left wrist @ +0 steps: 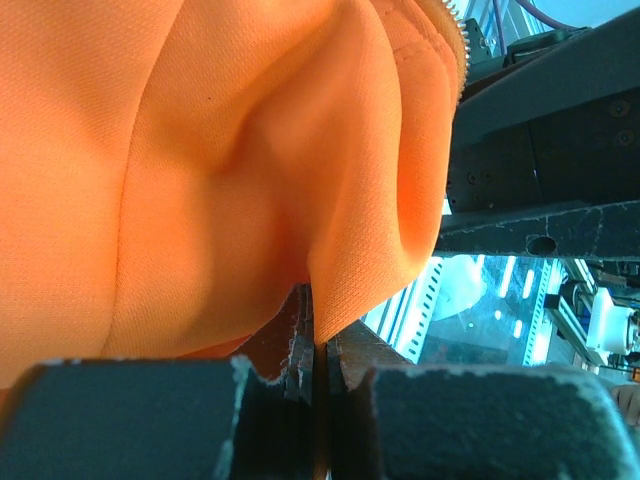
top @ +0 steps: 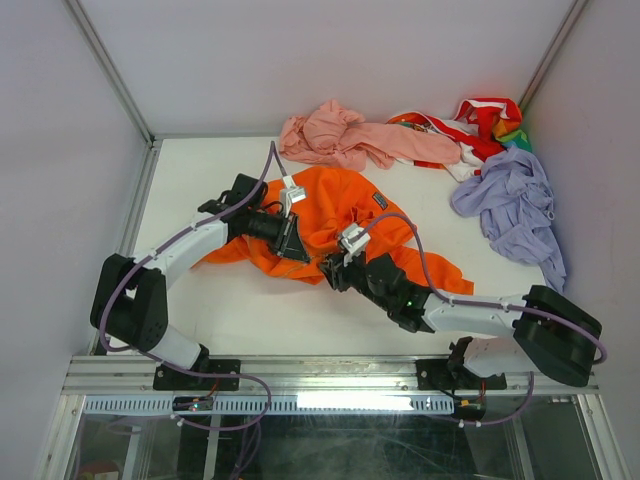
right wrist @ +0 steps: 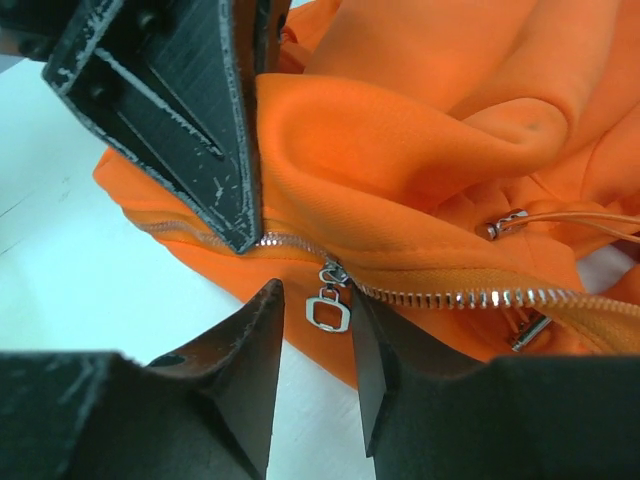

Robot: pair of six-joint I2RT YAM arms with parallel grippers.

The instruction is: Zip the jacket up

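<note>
The orange jacket (top: 330,215) lies crumpled on the white table, a small dark patch near its far right. My left gripper (top: 296,252) is shut on a fold of its orange fabric (left wrist: 300,200) at the near edge; the zipper teeth (left wrist: 458,40) run past at the top right. My right gripper (right wrist: 318,300) is open. Its fingertips (right wrist: 268,300) straddle the silver zipper pull (right wrist: 328,312), which hangs from the slider on the metal zipper (right wrist: 470,297). The left gripper's black fingers (right wrist: 190,110) pinch the fabric just left of the slider. In the top view the right gripper (top: 335,268) sits at the zipper.
A pale pink garment (top: 345,135), a red, white and multicoloured garment (top: 480,120) and a lilac garment (top: 510,205) lie at the back and right. An orange drawstring with a metal tip (right wrist: 505,224) lies on the jacket. Enclosure walls stand on three sides.
</note>
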